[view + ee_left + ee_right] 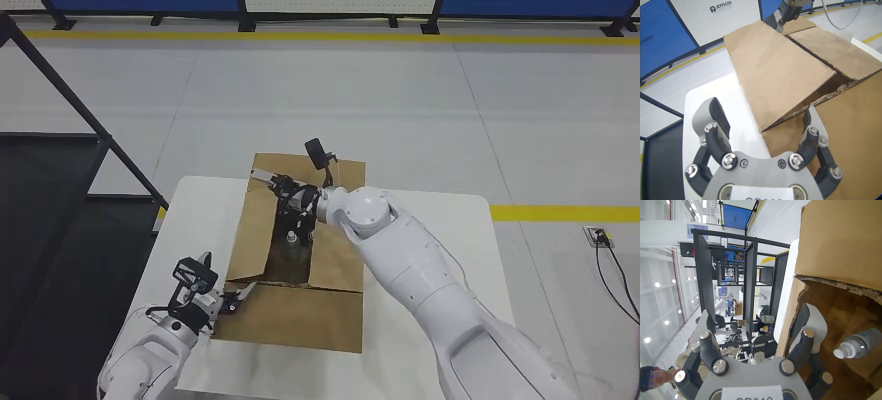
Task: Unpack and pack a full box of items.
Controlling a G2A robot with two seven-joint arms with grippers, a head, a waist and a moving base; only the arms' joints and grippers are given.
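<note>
One cardboard box (290,310), flaps partly raised, on the white surface (440,240). Holds a spray bottle (853,345) inside. Right tool (756,313) spread astride a box wall. Left tool (762,106) spread by a near flap's corner.

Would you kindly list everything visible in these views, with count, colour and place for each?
Cardboard box: one, brown, flaps open, on the table.
Spray bottle: one, silvery with a white nozzle, inside the box.
Table: one, white, under the box.
Rack: one, black, beside the table on the robot's left.
Left gripper: one, grey and black, open, at the box's near corner.
Right gripper: one, grey and black, open, straddling a cardboard edge at the box's opening.
</note>
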